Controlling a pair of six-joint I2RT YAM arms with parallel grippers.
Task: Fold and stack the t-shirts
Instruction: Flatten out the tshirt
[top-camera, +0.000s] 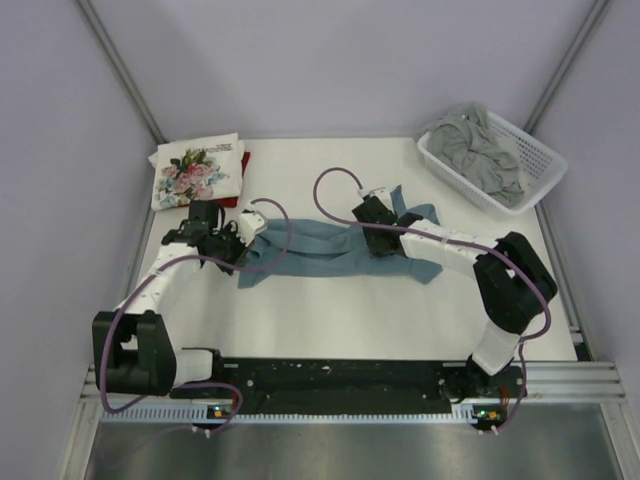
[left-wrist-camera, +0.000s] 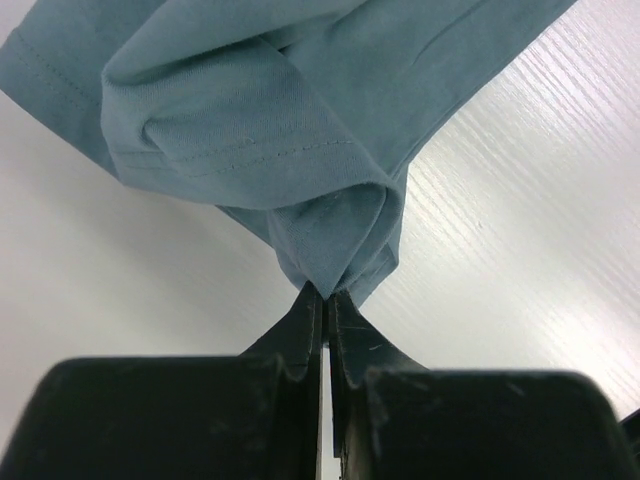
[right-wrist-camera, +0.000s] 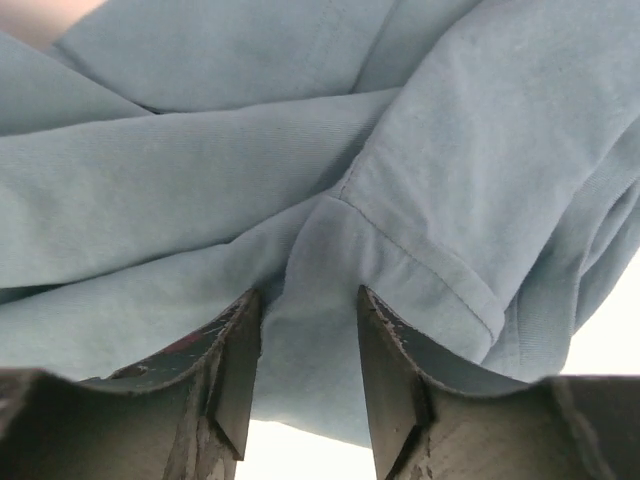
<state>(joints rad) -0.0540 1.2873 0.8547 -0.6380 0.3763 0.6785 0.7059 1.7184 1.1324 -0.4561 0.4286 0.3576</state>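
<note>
A dusty teal-blue t-shirt (top-camera: 320, 250) lies bunched in a long strip across the middle of the table. My left gripper (top-camera: 243, 245) is at its left end, shut on a pinched corner of the cloth (left-wrist-camera: 335, 240); the jaws meet at the tip (left-wrist-camera: 328, 292). My right gripper (top-camera: 372, 235) is over the strip's right part, open, with a fold of the teal shirt (right-wrist-camera: 200, 180) lying between its spread fingers (right-wrist-camera: 240, 350). A folded white floral t-shirt (top-camera: 195, 172) rests on a dark red one (top-camera: 243, 160) at the back left. A grey t-shirt (top-camera: 480, 150) sits crumpled in the basket.
A white lattice basket (top-camera: 540, 165) stands at the back right corner. Purple cables loop from both arms above the teal shirt. Walls close in the table at the left, back and right. Bare white tabletop (top-camera: 340, 320) lies in front of the shirt.
</note>
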